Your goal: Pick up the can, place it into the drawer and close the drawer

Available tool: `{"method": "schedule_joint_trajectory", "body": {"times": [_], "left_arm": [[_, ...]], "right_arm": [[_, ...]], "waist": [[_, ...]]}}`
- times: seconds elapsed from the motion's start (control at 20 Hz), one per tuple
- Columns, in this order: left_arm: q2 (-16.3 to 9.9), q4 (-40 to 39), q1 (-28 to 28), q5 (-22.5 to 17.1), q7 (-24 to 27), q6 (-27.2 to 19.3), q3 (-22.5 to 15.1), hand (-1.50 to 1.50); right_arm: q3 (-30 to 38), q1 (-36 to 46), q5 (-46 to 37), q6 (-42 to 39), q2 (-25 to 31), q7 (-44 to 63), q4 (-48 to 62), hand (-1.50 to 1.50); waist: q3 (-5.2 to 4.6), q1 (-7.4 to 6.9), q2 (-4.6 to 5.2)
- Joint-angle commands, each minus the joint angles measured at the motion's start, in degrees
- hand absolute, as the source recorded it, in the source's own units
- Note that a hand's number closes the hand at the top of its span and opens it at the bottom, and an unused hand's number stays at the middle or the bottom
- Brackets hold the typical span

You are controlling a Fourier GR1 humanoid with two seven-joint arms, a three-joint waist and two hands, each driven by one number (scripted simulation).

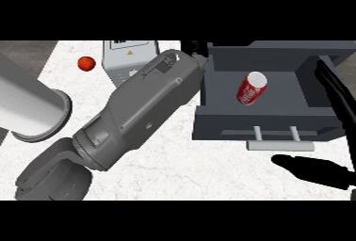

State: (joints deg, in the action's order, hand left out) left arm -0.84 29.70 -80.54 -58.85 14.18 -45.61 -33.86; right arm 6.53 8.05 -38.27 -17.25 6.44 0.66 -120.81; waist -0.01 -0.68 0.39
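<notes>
- Inside the open drawer (208, 101): can (252, 88) lies tilted, nothing touching it.
- Left arm (135, 110) slants up toward drawer's left wall; hand (193, 47) mostly hidden, finger state unclear.
- Right hand (306, 167) low right, fingers straight.

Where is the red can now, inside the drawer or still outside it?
Inside. The red can lies tilted on the floor of the open grey drawer, enclosed by its walls.

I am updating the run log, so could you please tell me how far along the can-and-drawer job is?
Done: the red can already lies inside the open grey drawer. In hand: nothing shows in a grasp; the right hand sits just in front of the drawer handle. Left: pushing the drawer shut.
</notes>
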Motion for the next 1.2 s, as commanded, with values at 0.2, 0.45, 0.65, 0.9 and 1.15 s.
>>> {"method": "schedule_joint_trajectory", "body": {"times": [0.2, 0.45, 0.65, 0.9, 1.15], "left_arm": [[-3.5, 2.9, 1.9, 2.3, -4.0, 0.6, 0.2, -1.50], [-3.5, 8.0, 4.3, 3.6, -5.2, -2.9, -0.5, -1.50], [-8.1, 10.0, 3.3, 4.8, -9.0, -3.6, 0.3, -1.50], [-12.1, 15.1, 6.2, 6.7, -11.6, -3.8, -0.9, -1.50], [-16.0, 20.2, 9.0, 7.7, -14.6, -2.1, -0.6, -1.50]], "right_arm": [[-5.9, 13.2, -13.2, 6.1, 2.7, -3.2, 20.6, -1.50], [-8.0, 17.3, -20.6, 10.6, 4.9, -6.6, 32.6, -1.50], [-9.7, 21.9, -26.5, 16.9, 3.1, -5.9, 42.3, -1.50], [-6.8, 26.6, -28.2, 25.6, 1.9, -7.9, 58.7, -1.50], [-5.5, 32.2, -31.8, 33.0, 1.8, -8.0, 71.1, -1.50]], "waist": [[0.00, -0.99, -0.19], [-0.01, -1.83, -0.48], [0.02, -1.35, -0.38], [0.06, -2.11, -0.18], [0.07, -2.14, -0.07]]}}
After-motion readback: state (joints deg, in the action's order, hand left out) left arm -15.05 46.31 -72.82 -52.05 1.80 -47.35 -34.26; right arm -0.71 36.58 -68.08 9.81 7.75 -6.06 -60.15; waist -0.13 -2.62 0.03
